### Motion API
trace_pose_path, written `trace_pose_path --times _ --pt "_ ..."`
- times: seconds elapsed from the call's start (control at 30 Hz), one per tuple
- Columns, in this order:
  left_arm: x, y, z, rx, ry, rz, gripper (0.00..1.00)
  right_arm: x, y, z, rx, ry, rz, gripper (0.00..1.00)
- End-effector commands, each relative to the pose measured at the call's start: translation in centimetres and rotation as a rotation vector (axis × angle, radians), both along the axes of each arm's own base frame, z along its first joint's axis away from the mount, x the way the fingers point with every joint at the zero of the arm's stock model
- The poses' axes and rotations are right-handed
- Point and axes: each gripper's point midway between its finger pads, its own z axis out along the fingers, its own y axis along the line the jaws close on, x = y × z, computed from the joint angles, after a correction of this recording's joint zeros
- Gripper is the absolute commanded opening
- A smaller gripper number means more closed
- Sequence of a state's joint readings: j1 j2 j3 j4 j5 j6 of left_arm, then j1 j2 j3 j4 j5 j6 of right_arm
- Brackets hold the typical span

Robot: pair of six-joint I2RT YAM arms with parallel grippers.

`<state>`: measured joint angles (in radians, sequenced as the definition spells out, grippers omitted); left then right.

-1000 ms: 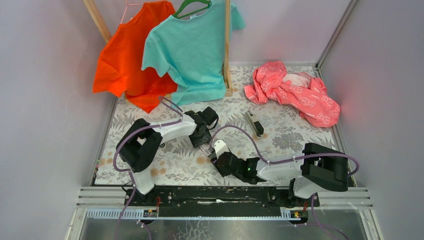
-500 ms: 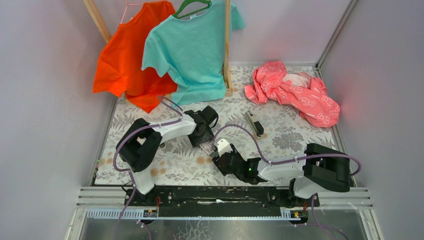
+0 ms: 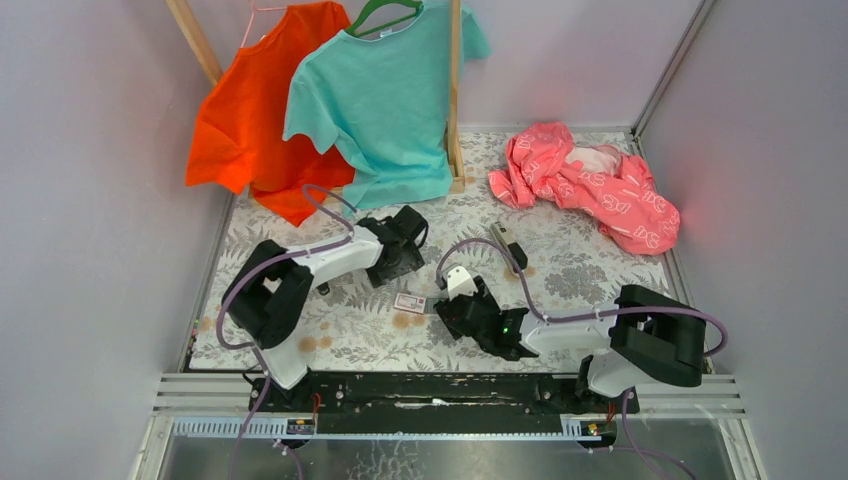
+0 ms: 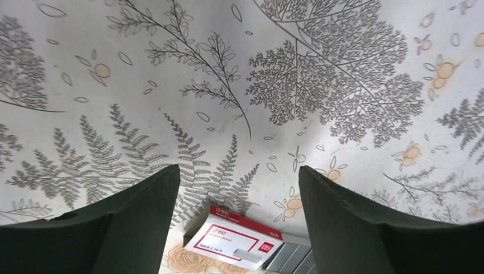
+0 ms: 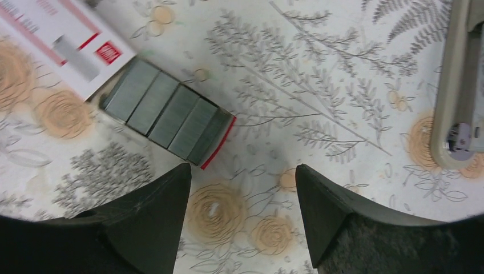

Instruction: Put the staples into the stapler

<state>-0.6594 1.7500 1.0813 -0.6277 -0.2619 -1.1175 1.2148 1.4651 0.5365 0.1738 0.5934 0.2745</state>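
staples box (image 3: 410,302) lies flat on the floral cloth (image 3: 300,325) between the two grippers: at 9 o'clock of the right gripper (image 3: 445,305), just beside its tips, and at 5 o'clock of the left gripper (image 3: 400,272), near but apart. inner tray (image 5: 212,137) sticks part way out of the white sleeve (image 5: 54,34), red end lip showing, grey staple strips (image 5: 149,103) side by side in it. right wrist view: tray at 10 o'clock just past the fingertips, not between them; stapler (image 5: 456,80) at the 3 o'clock edge, apart from the tray. top view: stapler at 1 o'clock of the box, well apart. right gripper spread wide, nothing in it, arm stretched low over the table toward 10 o'clock. left gripper also spread, nothing held, arm bent at the elbow, forearm reaching to 2 o'clock, wrist aimed down at the cloth; box at the 6 o'clock edge of its view, between the fingers, not touched. sleeve print: red frame, small red square logo, grey staple picture; text too small to read
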Motion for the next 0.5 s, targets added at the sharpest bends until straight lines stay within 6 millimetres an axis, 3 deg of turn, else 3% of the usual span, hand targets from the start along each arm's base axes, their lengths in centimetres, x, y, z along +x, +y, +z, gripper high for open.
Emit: trace_pose_path --times 0.0,0.27,0.47 --pt "1.2 1.2 2.7 0.006 -0.104 -0.007 0.85 1.9 -1.5 0.2 -0.005 -0.004 -0.078 0.75" --pt "0.2 3.8 6.6 0.015 -0.169 -0.009 0.92 2.6 -0.7 2.1 0.033 -0.032 -0.058 0.77" --pt "-2.6 7.9 8.2 0.058 -0.177 0.040 1.00 2.2 -1.3 3.5 0.078 -0.053 -0.043 0.83"
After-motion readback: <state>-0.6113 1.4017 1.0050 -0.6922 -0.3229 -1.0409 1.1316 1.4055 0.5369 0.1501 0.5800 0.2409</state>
